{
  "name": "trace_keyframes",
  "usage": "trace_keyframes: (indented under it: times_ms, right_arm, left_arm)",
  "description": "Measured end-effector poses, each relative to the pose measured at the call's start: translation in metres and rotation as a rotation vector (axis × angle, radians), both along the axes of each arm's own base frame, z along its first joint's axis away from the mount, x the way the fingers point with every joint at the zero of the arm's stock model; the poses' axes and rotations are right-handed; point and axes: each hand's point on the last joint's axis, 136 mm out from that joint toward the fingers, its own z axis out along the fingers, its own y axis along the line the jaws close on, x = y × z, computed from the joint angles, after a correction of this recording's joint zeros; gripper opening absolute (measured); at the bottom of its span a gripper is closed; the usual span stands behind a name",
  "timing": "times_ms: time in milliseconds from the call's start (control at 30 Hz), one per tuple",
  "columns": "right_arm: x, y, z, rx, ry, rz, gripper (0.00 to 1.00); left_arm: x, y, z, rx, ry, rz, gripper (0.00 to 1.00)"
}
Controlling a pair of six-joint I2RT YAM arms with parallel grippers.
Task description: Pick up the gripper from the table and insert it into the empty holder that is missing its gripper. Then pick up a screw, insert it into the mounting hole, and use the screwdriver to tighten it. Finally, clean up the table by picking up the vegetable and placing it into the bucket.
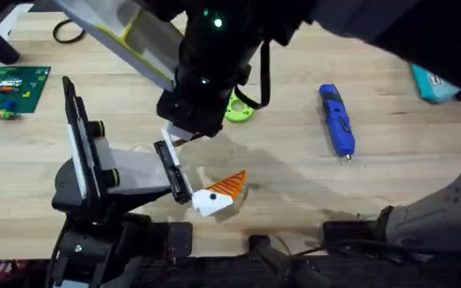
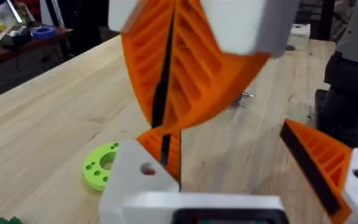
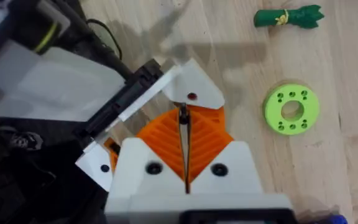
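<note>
A large dark blurred arm crosses the overhead view and hides much of the middle of the pale plank surface (image 1: 294, 172).

Beneath it, the right tool (image 3: 184, 115) has its two white fingers pressed together, ribbed orange pads meeting along a thin dark line. It appears to hold a small dark screw at its tips, over the gripper piece (image 3: 194, 93). That piece's white blocky base shows just past the tips, lying against the slim black holder bar (image 3: 120, 102). Its orange tip is partly hidden beneath the fingers.

The left tool (image 2: 222, 130) stands apart, one ribbed orange finger on each side, close below the right tool.

A second white and orange finger piece (image 1: 218, 192) sits at the end of the bar on the grey and black stand (image 1: 82, 172).

There is one blue pen-shaped screwdriver (image 1: 336, 120), lying well apart to the right. One flat lime-green ring (image 1: 238, 110) is partly covered by the arm. One green leafy vegetable (image 3: 289, 17) lies beyond the ring. One green circuit board (image 1: 13, 86) is at the far left.
</note>
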Motion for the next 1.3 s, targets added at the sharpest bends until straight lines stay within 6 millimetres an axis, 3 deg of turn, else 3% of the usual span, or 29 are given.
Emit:
trace_keyframes:
  times_ms: [1300]
  right_arm:
    - [0.009,0.003,-0.01,-0.032,-0.038,0.023,0.009]
  left_arm:
    - [0.0,0.0,0.0,0.0,0.0,0.0,0.986]
